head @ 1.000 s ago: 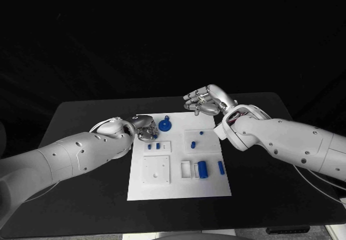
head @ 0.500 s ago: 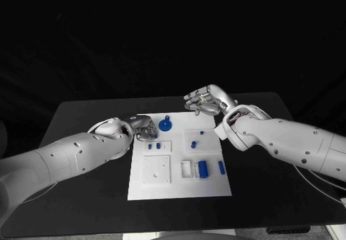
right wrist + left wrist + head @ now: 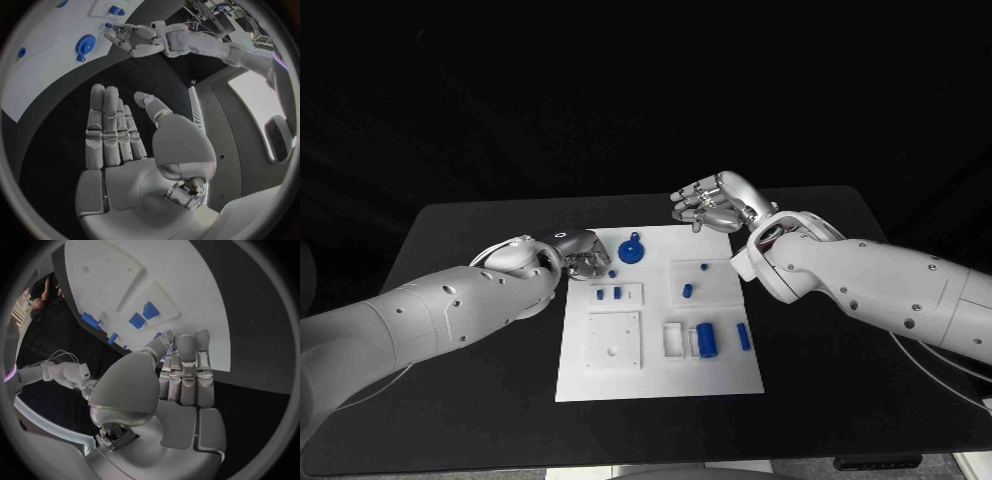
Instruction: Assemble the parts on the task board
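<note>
My left hand point(image 3: 581, 252) hovers at the far-left corner of the flat white plastic task board point(image 3: 661, 375), fingers extended side by side, thumb bent across them, nothing held. From the wrist camera the fingertips point(image 3: 185, 342) sit just over the board's edge. My right hand point(image 3: 714, 203) hangs past the board's far edge over the black table point(image 3: 459, 300), fingers point(image 3: 106, 125) straight, thumb clear, palm bare.

Parts as they lie:
- round blue disc with a small tab point(image 3: 630, 248), far end of the board, just right of my left hand.
- two short blue pegs point(image 3: 607, 294) in a small raised white block, left of centre.
- two small blue pegs point(image 3: 687, 290) in a square recess, right of centre.
- blue cylinder point(image 3: 708, 339) and a slimmer blue bar point(image 3: 743, 336), near-right, beside an empty slot.

Handling, as I judge it: all look like light, rigid moulded plastic, smooth, likely slick against metal fingertips. Not fragile, but easy to flick away (the board seems loose on the table too, so side pushes may shift it). The disc is low and flat; I would pinch it by the tab or across the rim. Pegs: pinch at mid-height, pull straight up. The cylinder may roll; take it across its length.
</note>
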Tool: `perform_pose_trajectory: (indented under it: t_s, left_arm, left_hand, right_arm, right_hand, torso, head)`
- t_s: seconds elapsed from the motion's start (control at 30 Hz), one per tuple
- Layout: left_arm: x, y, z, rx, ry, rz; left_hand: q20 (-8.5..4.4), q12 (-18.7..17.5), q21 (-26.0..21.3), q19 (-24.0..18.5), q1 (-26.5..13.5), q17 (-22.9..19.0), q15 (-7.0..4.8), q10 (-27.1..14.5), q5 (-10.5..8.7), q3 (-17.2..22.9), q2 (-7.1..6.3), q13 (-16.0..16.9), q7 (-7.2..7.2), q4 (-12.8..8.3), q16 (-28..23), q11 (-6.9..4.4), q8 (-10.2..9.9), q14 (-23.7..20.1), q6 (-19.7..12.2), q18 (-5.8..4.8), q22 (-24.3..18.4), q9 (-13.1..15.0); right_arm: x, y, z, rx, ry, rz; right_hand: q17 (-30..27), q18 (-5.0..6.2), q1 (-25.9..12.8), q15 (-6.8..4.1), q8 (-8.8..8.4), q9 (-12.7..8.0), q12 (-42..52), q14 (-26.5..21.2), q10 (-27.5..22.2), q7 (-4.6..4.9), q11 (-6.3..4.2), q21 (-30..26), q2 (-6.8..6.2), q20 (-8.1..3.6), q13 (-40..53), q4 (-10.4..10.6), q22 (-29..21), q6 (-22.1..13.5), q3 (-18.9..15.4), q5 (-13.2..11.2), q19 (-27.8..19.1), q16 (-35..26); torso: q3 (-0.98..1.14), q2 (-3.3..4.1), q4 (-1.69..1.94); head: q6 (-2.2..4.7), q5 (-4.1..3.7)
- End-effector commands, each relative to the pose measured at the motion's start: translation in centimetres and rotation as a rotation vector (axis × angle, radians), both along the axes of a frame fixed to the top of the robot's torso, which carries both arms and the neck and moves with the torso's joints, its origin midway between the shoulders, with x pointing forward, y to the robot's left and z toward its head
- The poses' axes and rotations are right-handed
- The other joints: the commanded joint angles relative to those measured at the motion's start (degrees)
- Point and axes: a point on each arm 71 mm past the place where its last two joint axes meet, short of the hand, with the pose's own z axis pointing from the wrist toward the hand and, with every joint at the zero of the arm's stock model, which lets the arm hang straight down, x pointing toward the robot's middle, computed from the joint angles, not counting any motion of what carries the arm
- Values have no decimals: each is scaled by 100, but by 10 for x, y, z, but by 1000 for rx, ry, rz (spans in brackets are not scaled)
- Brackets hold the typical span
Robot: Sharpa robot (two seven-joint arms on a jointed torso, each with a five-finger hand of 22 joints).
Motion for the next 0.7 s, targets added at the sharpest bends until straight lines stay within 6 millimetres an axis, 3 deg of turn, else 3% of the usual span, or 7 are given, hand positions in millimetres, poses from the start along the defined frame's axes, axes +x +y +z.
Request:
perform_pose_trajectory:
  t_s: [0.03,0.13,0.2,0.33,0.47,0.57,0.7]
  left_arm:
    - [4,13,5,-90,2,80]
    - [6,28,9,-195,38,155]
    - [7,36,12,-270,56,197]
    - [7,51,20,-412,91,235]
    - [0,58,30,-489,102,208]
    - [-6,61,37,-547,107,182]
    - [-15,65,45,-675,137,179]
  left_hand:
    - [29,-12,-51,-61,28,-43,32,-241,140,72,10,2,153,17,-132,113,45,-128,312,43,113,20]
    - [136,-22,-196,-389,80,-291,157,-704,428,174,-26,0,264,-84,-587,301,67,-461,494,119,126,16]
    - [189,-25,-200,-470,50,-443,176,-720,425,195,-26,0,287,-124,-765,319,49,-444,525,166,131,18]
    - [275,-27,-521,-738,-33,-771,231,-723,242,93,-21,-1,262,-89,-1360,332,31,-675,510,118,-38,18]
    - [240,-3,-784,-653,68,-942,195,-353,149,-232,82,17,255,-60,-1669,223,25,-531,536,28,-243,17]
    - [297,7,-1074,-795,38,-1133,263,-382,111,-400,67,6,254,-19,-2097,237,18,-720,528,-26,-461,16]
    - [493,-1,-1675,-1083,-8,-1650,478,-686,126,-511,69,0,248,38,-3243,352,14,-955,469,-82,-1029,16]
  right_arm:
    - [1,-2,-4,-46,20,24]
    - [3,-8,-5,-73,18,24]
    - [4,-11,-6,-102,9,24]
    - [8,-18,-10,-197,-5,34]
    - [10,-25,-14,-312,-12,45]
    - [13,-30,-18,-401,-15,49]
    - [17,-34,-23,-510,-20,37]
  right_hand:
    - [23,43,45,-2,-11,1,6,61,91,-23,-68,36,0,13,-8,-20,24,108,16,-125,55,57]
    - [61,44,176,-49,0,21,34,111,242,-81,-126,85,24,-28,-6,-56,79,315,8,-172,120,111]
    - [93,35,254,-73,12,35,58,135,359,-120,-170,117,25,-50,2,-65,135,432,-15,-203,136,148]
    - [210,-11,428,-142,-11,69,45,234,577,-188,-251,252,36,-131,3,-57,360,656,-148,-285,181,269]
    - [275,-4,456,-187,-14,70,-27,423,661,-213,-280,378,55,-176,4,-49,514,718,-213,-352,317,350]
    - [312,-2,454,-200,-17,63,-45,523,653,-220,-283,426,54,-190,1,-45,574,716,-237,-439,376,392]
    - [333,7,413,-172,-23,29,-63,550,507,-185,-234,431,24,-174,-6,-33,602,593,-239,-547,386,391]
  torso:
    - [4,-2,1]
    - [7,-3,4]
    - [0,-4,6]
    - [-4,-4,3]
    - [-13,-17,3]
    - [-6,-36,18]
    - [-12,-87,40]
  head:
    - [21,-15]
    - [60,-44]
    - [71,-57]
    - [90,-76]
    - [143,-112]
    - [173,-140]
    - [218,-152]
